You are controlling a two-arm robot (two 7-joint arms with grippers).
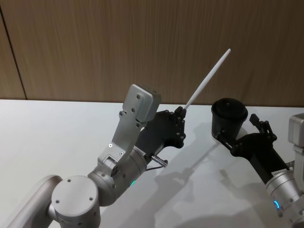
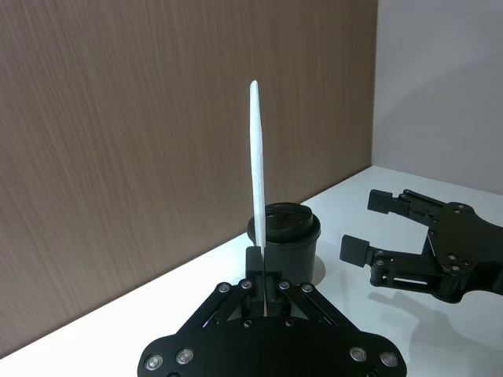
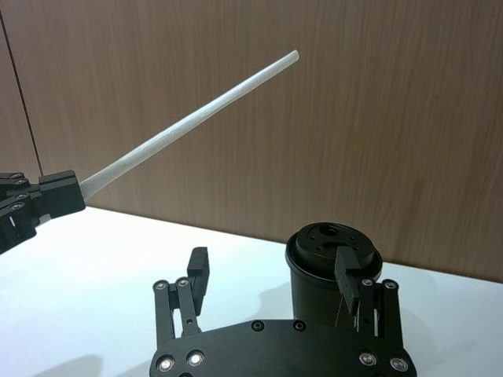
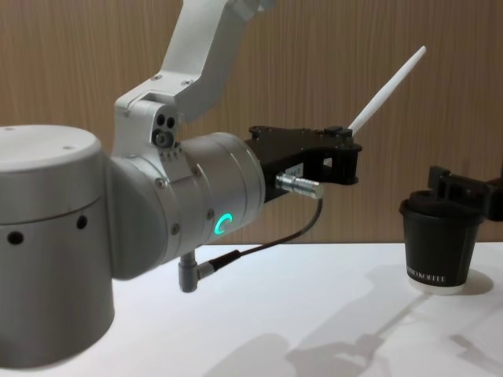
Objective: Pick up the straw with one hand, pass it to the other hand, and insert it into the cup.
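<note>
My left gripper (image 1: 180, 112) hangs above the table, shut on the lower end of the white straw (image 1: 207, 78). The straw slants up and to the right over the table; the left wrist view shows it clamped between the pads (image 2: 262, 267), straw (image 2: 255, 173). The black lidded cup (image 1: 229, 116) stands upright at the right, cup (image 4: 440, 245). Close beside the cup, my right gripper (image 1: 240, 130) is open and holds nothing. In the right wrist view one finger (image 3: 346, 276) overlaps the cup's side (image 3: 318, 275), and the straw (image 3: 189, 122) passes above to the left.
The white table (image 1: 57, 133) runs back to a brown wood-panel wall (image 1: 95, 42). A dark cable (image 4: 259, 250) loops under my left wrist. Open table surface lies to the left of and in front of the cup.
</note>
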